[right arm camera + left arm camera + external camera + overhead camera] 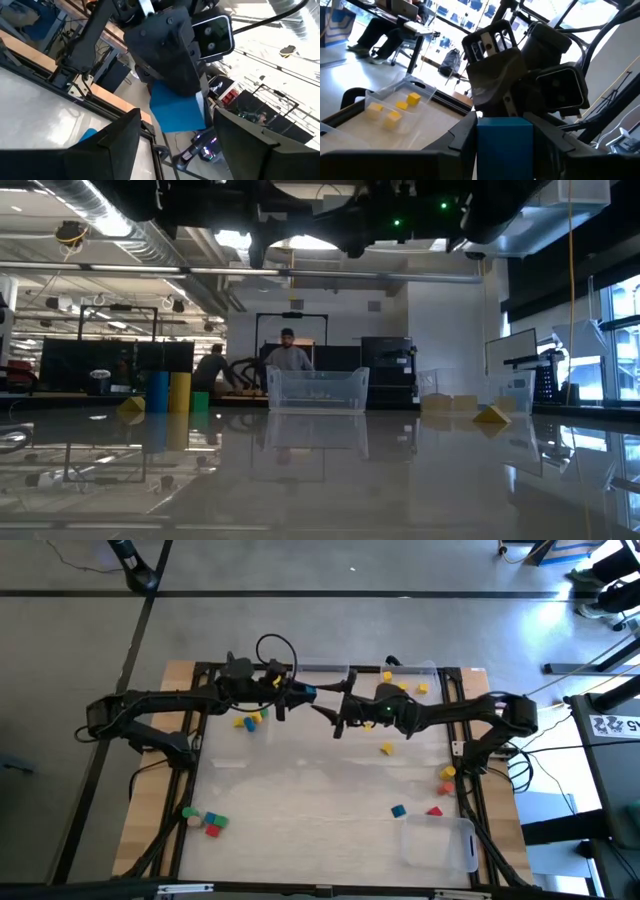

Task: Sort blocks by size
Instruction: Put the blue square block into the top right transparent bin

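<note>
place: robotics lab | evidence: exposed ceiling ducts (90,215); monitors (510,350); person at benches (288,355)

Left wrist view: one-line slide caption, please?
Left hand grips a blue block, facing the right hand; yellow blocks sit in a clear bin beyond.

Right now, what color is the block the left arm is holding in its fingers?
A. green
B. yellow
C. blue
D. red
C: in the left wrist view a blue block sits clamped between the left gripper's two dark fingers, while the yellow blocks lie farther off in a clear bin.
</note>
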{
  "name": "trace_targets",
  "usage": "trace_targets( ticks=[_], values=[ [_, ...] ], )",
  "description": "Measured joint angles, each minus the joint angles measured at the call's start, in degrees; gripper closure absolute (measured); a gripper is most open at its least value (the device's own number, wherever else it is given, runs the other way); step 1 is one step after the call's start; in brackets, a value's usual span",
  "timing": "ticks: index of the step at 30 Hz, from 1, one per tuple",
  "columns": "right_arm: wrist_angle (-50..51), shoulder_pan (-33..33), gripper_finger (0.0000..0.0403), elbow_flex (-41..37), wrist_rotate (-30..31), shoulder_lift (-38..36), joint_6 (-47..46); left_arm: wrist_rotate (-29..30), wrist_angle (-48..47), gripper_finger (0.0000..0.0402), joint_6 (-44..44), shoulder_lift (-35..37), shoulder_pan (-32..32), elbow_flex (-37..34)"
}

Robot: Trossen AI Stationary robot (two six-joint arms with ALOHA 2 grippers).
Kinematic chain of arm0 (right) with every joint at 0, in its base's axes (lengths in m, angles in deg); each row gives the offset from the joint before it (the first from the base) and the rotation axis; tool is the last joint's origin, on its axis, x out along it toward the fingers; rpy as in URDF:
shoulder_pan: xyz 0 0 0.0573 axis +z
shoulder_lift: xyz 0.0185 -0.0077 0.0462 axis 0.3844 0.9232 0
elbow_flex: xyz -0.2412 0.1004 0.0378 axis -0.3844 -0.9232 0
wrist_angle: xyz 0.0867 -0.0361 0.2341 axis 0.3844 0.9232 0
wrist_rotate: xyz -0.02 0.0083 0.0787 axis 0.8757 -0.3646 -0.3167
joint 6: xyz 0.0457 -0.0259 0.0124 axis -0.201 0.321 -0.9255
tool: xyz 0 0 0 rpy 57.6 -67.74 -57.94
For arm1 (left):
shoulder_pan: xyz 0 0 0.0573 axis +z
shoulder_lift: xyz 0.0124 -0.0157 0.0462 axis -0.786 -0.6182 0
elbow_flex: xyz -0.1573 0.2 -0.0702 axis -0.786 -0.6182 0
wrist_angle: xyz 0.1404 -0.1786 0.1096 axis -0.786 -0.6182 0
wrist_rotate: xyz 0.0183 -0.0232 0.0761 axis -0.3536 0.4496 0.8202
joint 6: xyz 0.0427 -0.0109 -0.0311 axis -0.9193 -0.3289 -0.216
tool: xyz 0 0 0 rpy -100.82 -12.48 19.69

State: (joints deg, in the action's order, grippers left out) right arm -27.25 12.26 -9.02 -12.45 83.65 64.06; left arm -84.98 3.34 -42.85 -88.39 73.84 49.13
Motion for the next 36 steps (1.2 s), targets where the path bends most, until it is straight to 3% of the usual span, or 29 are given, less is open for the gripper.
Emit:
trace_targets(
  ticks=[15, 19, 25, 27, 36],
  values=[
    [-0.11, 1.45, 0.0158, 8.23, 0.72, 5.97, 8.26, -0.02, 0.6, 0.0273, 1.44, 0.02, -0.68, 0.0],
    [1.33, 1.44, 0.0187, 9.42, 2.18, 6.83, 8.81, -0.07, 0.52, 0.0273, 1.5, 0.02, -0.68, 0.0],
    [1.41, 1.4, 0.0266, 9.42, 1.97, 6.83, 9.63, 0.05, 0.06, 0.0272, 2.93, 0.11, -0.63, 0.0],
    [1.72, 1.4, 0.0269, 9.42, 1.89, 6.83, 9.64, 0.05, 0.01, 0.027, 3.09, 0.11, -0.61, 0.0],
    [2.21, 1.77, 0.0261, 9.49, 1.46, 6.74, 6.07, -0.74, -0.41, 0.0204, -1.75, 0.11, -0.44, -0.02]
  ],
)
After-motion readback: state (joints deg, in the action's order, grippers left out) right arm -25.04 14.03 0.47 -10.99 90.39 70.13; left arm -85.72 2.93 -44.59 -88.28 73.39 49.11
